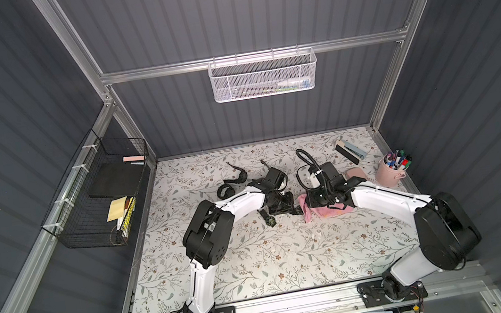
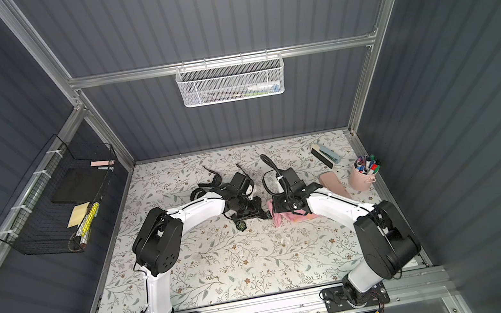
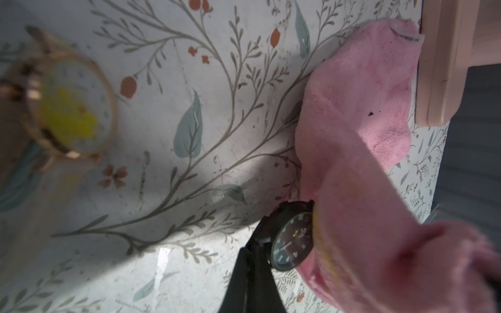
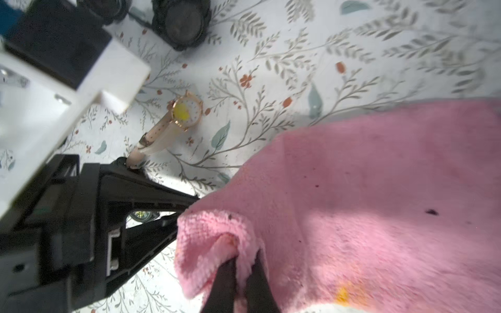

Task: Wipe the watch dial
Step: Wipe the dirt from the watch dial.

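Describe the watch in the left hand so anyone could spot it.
On the floral table, find the pink cloth. At its edge is a black watch, held by its strap in the left hand. Unlike the pink-strapped watch nearby, its dark dial has no yellow smear.

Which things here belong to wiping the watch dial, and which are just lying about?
In use:
slim black round-faced wristwatch, gripped by the left gripper
fluffy pink cloth, pinched in the right gripper, against its dial

Lying about:
rose-gold wristwatch with yellow-smeared dial
chunky black watch
pink cup of markers
white mesh basket
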Available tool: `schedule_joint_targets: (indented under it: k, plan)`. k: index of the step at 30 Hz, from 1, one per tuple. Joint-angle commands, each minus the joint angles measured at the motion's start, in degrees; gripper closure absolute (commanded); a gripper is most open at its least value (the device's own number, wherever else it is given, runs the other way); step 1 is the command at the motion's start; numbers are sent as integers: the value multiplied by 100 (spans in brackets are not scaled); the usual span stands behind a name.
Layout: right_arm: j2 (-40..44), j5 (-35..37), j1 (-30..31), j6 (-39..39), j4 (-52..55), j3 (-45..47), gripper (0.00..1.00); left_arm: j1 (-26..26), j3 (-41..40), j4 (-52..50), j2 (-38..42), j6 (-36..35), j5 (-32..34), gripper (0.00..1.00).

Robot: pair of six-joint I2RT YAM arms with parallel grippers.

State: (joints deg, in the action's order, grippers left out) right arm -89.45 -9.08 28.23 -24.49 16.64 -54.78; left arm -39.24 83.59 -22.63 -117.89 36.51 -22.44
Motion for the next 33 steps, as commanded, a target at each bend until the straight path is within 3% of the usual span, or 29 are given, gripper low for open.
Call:
schedule_joint_targets:
  k: [1,7,17,33]
  plan:
    - [-387,-407,117,56,-18,-172,100,-39,-71,30,200,56,-83,100]
    - [-1032,-318,122,-4,120,-224,100,-39,24,-1,148,51,-93,100]
    - [-1169,169,66,173,157,2,100,-39,92,-75,3,-11,-315,100]
    - [-696,688,-174,355,539,127,100,-39,29,21,37,-22,-203,100]
